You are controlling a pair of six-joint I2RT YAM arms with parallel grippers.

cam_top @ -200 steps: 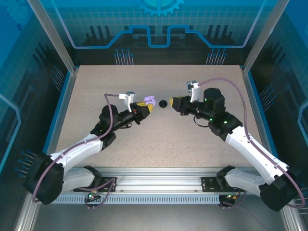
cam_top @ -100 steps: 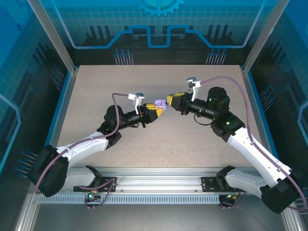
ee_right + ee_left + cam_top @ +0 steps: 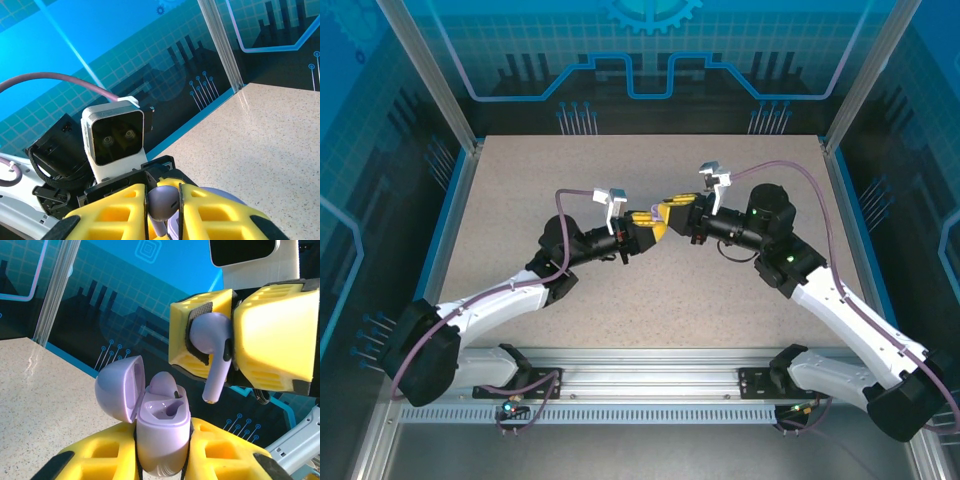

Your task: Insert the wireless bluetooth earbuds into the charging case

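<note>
Lavender earbud point(image 3: 210, 335) is clamped by its bulb between the yellow right jaws, stem pointing downward. It hangs above and to the right of the charging case point(image 3: 162, 435) as the left wrist view shows it, and does not touch it. The charging case, also lavender, is gripped at its lower body between the yellow left jaws, opening upward. Its lid point(image 3: 117, 390) stands open, swung back to the left in that view. A second earbud point(image 3: 162, 384), likewise lavender, sits in the far well of the case; the near well beside it lies open. The stem tip of the held lavender earbud is near the open top of the case, with a visible gap between them. From the right wrist, the same earbud point(image 3: 161, 202) shows pinched between the two yellow jaws, with the left wrist camera point(image 3: 114, 137) facing it just beyond. From above, both arms converge over the middle of the tabletop point(image 3: 520, 180), their yellow jaws close to meeting tip to tip.
</note>
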